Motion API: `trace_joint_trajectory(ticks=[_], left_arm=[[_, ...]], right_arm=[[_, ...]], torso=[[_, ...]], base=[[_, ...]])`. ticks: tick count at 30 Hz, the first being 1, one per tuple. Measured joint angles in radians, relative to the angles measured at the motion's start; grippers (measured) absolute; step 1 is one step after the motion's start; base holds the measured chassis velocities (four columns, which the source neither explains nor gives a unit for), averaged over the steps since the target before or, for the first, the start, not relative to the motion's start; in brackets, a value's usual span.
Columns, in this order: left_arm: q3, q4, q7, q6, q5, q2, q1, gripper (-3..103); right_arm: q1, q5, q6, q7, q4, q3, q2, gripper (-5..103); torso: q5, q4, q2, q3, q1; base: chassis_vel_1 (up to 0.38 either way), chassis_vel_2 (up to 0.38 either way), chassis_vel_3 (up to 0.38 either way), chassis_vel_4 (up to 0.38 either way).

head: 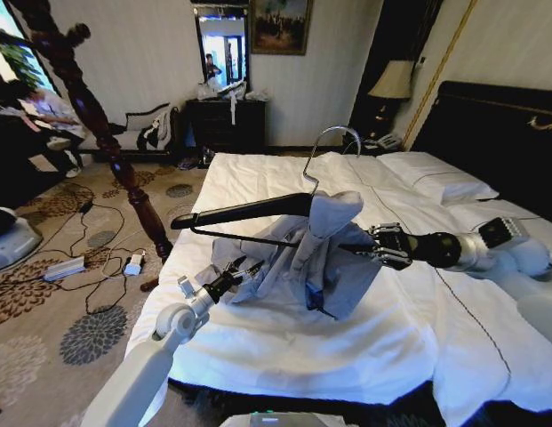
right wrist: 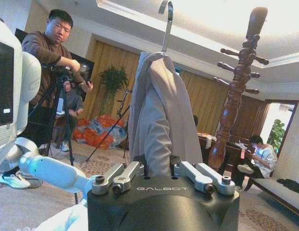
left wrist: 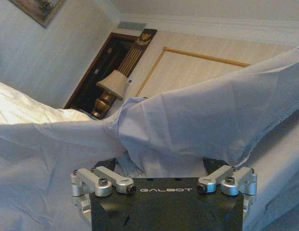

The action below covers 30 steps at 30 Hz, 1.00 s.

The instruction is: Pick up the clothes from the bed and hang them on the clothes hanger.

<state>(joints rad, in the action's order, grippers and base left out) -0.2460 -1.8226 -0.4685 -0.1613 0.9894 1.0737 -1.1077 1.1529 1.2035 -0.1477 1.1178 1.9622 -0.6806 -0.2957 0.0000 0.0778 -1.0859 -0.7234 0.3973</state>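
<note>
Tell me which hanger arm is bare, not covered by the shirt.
The clothes hanger's arm toward the robot's left is bare black. The arm toward the right hand is draped by the clothes.

My arms are white and round. My left hand (head: 249, 269) and right hand (head: 372, 245) are black blocks with silver fingers (left wrist: 113, 182), dark screws, and the word GALBOT.
</note>
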Motion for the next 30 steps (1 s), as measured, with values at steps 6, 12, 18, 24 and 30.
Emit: trace_joint_trajectory(ticks=[6,12,18,24,30], left_arm=[[0.014,0.055,-0.019,0.002,-0.013,0.015,0.026,100],[0.030,0.078,-0.026,0.003,-0.003,0.019,0.046,100],[0.040,0.085,-0.051,0.005,-0.002,0.022,0.043,100],[0.042,0.070,-0.070,0.016,-0.016,0.024,0.020,91],[0.029,0.042,-0.079,0.020,-0.022,0.013,-0.018,64]], right_arm=[[-0.001,0.010,0.001,0.000,0.000,0.000,0.001,20],[-0.001,0.010,0.001,0.000,-0.007,0.006,-0.005,20],[-0.003,0.009,0.001,0.001,-0.013,0.007,-0.006,20],[-0.010,0.009,0.001,0.001,-0.017,0.007,-0.006,20],[-0.016,0.009,-0.001,0.003,-0.024,0.008,-0.007,20]], torso=[[-0.0001,0.0000,0.000,0.000,0.000],[0.0000,0.0001,0.000,0.000,0.000],[0.0000,0.0001,0.000,0.000,0.000],[-0.0001,0.0001,0.000,0.000,0.000],[-0.0001,0.0000,0.000,0.000,0.000]], base=[[0.000,0.000,0.000,0.000],[0.000,0.000,0.000,0.000],[0.000,0.000,0.000,0.000],[0.000,0.000,0.000,0.000],[0.000,0.000,0.000,0.000]])
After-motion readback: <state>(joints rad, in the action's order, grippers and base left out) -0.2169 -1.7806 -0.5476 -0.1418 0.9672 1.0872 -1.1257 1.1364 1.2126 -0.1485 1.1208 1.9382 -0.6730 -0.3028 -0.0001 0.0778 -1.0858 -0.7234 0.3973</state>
